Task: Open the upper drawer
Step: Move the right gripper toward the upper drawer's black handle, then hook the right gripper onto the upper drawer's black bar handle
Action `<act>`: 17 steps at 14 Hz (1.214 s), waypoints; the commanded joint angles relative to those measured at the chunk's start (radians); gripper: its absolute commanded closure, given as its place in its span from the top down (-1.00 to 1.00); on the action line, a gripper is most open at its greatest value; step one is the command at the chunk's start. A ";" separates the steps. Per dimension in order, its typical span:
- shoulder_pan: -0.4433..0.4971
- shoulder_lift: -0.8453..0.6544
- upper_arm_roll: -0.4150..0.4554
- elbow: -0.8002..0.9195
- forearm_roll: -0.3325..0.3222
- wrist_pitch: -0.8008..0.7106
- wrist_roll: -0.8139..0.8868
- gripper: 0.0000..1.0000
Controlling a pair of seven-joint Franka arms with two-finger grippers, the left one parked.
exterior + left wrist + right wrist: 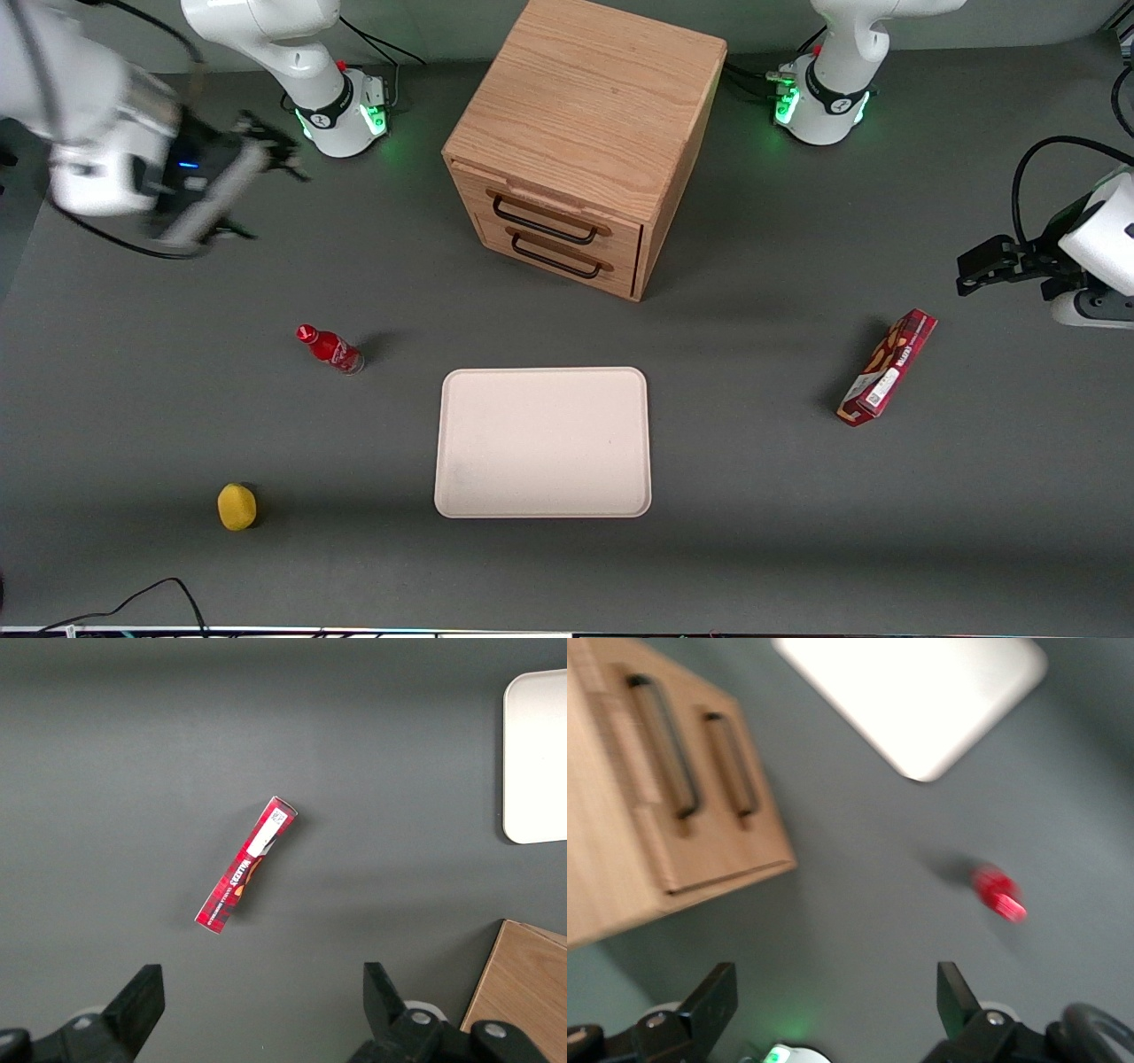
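The oak cabinet (585,106) stands at the middle of the table, farther from the front camera than the tray. Its upper drawer (611,232) has a long black wire handle (543,221) and sits shut, above the lower twin drawer (616,268). My right gripper (275,151) hovers above the table toward the working arm's end, well apart from the cabinet. It is open and empty, fingers wide apart (834,983). The right wrist view shows the upper drawer's handle (664,744) and the lower drawer's handle (731,762).
A white tray (542,441) lies in front of the cabinet. A small red bottle (330,348) and a yellow object (236,506) lie toward the working arm's end. A red box (888,368) lies toward the parked arm's end.
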State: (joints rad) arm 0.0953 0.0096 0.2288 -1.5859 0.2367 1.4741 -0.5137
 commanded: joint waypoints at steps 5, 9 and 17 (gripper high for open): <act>0.012 0.279 0.207 0.072 0.044 0.164 -0.026 1.00; 0.059 0.369 0.262 0.057 -0.002 0.268 0.053 1.00; 0.083 0.385 0.320 -0.077 -0.042 0.462 0.107 1.00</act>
State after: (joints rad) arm 0.1808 0.4006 0.5347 -1.6377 0.2123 1.9056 -0.4458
